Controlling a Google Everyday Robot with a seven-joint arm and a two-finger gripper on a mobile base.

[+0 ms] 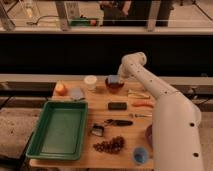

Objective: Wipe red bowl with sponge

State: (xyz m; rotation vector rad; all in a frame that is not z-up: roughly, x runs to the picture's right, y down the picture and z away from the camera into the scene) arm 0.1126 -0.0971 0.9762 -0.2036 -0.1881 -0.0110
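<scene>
The red bowl stands at the back middle of the wooden table, just right of a white cup. The pale blue sponge rests in the bowl's mouth, on its left side. My gripper reaches down from the white arm onto the bowl from the right. It is shut on the sponge and holds it against the bowl.
A green tray fills the table's left. An orange item and a grey-blue square piece lie behind it. A black block, an orange tool, a black-handled tool, dark grapes, a blue cup and a purple bowl are nearer.
</scene>
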